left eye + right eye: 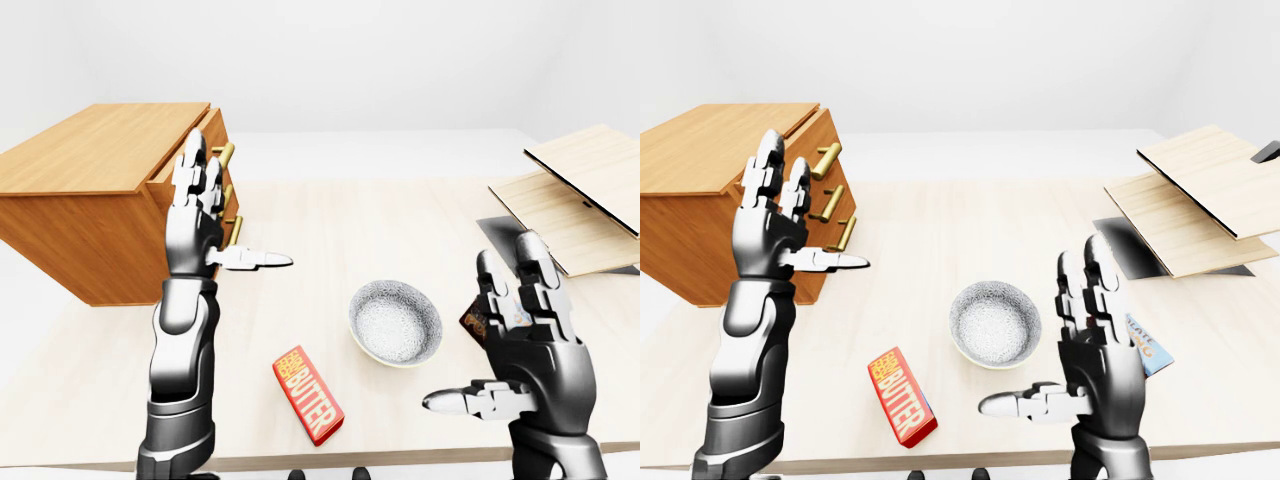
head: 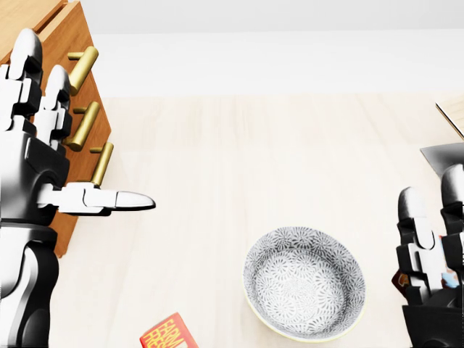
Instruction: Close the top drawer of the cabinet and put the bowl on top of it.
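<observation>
1. Two hands logged across the views, neither carrying anything.
2. Found left hand [image 1: 192, 235] raised at the left of the left-eye view. Fingers [image 1: 190, 165] upright and slightly spread, thumb stuck straight out toward view right. Gripping nothing.
3. Placed it level with the drawer fronts of the cabinet [image 1: 80, 215]. In the head view, saw its fingertips overlapping the top drawer [image 2: 71, 32] beside the brass handle [image 2: 81, 69]. Cannot tell whether touching the wood or only lined up with it.
4. Read the top drawer as ajar, with its front standing out past the two fronts below it in the head view.
5. Found right hand [image 1: 1095, 345] low at the right of the right-eye view. Fingers up and apart, thumb pointing toward view left, palm open and unloaded. Sits just beside the bowl, apart from it.
6. Located bowl [image 2: 304, 284] upright on the table [image 2: 254, 159], lower right in the head view and well apart from the cabinet. Grey speckled pattern inside, pale rim, nothing in it.
7. Noted also:
   - a red butter box [image 1: 308, 395] lying flat, down and to view left of the bowl, near but not touching;
   - a printed carton [image 1: 1148, 348] partly hidden behind the right hand;
   - pale wooden boards [image 1: 575, 190] stacked at view right above a dark flat sheet [image 1: 500, 235].
</observation>
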You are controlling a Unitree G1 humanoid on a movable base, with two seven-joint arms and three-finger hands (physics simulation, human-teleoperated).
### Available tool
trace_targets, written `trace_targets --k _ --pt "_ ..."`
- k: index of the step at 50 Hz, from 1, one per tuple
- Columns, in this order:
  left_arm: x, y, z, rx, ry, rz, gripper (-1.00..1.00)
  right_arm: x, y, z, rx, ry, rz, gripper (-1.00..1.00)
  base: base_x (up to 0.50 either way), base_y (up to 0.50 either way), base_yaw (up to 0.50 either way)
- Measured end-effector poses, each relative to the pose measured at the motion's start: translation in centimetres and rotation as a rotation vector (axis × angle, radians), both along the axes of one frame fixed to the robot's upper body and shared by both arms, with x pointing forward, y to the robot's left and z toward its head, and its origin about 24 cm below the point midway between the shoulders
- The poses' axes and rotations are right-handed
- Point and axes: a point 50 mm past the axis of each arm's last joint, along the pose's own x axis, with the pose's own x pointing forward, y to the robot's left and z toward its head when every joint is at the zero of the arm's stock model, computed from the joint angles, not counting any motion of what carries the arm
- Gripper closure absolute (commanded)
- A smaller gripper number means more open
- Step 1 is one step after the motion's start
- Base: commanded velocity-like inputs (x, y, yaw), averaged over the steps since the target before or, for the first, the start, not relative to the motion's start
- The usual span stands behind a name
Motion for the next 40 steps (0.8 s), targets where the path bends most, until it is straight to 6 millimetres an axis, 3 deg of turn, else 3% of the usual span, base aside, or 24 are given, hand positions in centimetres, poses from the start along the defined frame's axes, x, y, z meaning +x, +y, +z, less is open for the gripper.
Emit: trace_targets --k 15,40 --pt "1.8 -0.2 0.6 0.005 0.01 -0.027 -1.0 -2.1 -1.8 2.2 0.043 -0.071 -0.038 -1.0 0.0 0.0 0.0" --pt "4.0 0.0 -1.5 0.024 0.137 -0.017 -1.0 -3.6 -3.4 3.5 0.071 -0.132 -0.08 -1.0 0.0 0.0 0.0"
